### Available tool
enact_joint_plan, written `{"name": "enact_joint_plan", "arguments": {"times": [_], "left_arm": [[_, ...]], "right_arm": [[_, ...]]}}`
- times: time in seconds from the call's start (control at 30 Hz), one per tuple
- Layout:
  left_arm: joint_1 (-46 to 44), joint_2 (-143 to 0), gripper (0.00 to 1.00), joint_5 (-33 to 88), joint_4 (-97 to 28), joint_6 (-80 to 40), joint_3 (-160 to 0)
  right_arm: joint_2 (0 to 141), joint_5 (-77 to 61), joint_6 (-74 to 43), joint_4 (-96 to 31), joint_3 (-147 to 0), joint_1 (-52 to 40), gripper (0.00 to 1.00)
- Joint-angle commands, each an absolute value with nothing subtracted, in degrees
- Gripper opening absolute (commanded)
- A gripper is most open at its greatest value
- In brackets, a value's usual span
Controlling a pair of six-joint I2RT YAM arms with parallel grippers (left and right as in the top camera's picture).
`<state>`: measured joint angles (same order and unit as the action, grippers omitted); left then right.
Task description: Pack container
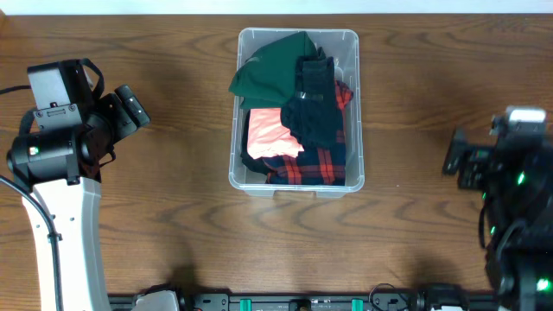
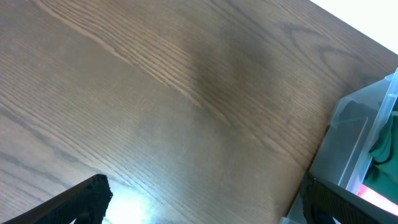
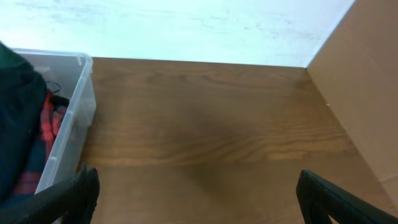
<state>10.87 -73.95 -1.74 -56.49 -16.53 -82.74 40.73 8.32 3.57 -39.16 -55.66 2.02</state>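
Observation:
The clear plastic container (image 1: 236,147) stands at the middle of the table, filled with clothes: a green garment (image 1: 272,69), a black one (image 1: 315,108), a coral-pink one (image 1: 268,131) and a red-and-black plaid one (image 1: 311,166). Its corner shows in the left wrist view (image 2: 364,124) and its side in the right wrist view (image 3: 68,134). My left gripper (image 1: 131,108) is open and empty, left of the container; in its own view (image 2: 202,202) only bare wood lies between the fingers. My right gripper (image 1: 460,164) is open and empty, right of the container, over bare wood (image 3: 196,196).
The wooden table (image 1: 155,216) spreads around the container. The table's far edge meets a white wall (image 3: 186,28). A brown panel (image 3: 367,93) stands at the right in the right wrist view.

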Motion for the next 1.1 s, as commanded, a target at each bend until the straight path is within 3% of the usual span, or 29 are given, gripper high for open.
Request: {"name": "enact_joint_plan", "arguments": {"times": [0.0,0.47,1.07], "left_arm": [[11.2,-74.2,0.98,-2.0,-56.5,-16.8,-82.6],[11.2,-74.2,0.98,-2.0,-56.5,-16.8,-82.6],[11.2,-74.2,0.98,-2.0,-56.5,-16.8,-82.5]], "right_arm": [[34.0,7.5,4.6,-37.4,-48.0,2.5,0.99],[10.4,7.5,-1.3,-33.0,-20.9,2.5,0.99],[0.3,5.3,-3.2,-26.3,-7.5,2.5,0.99]]}}
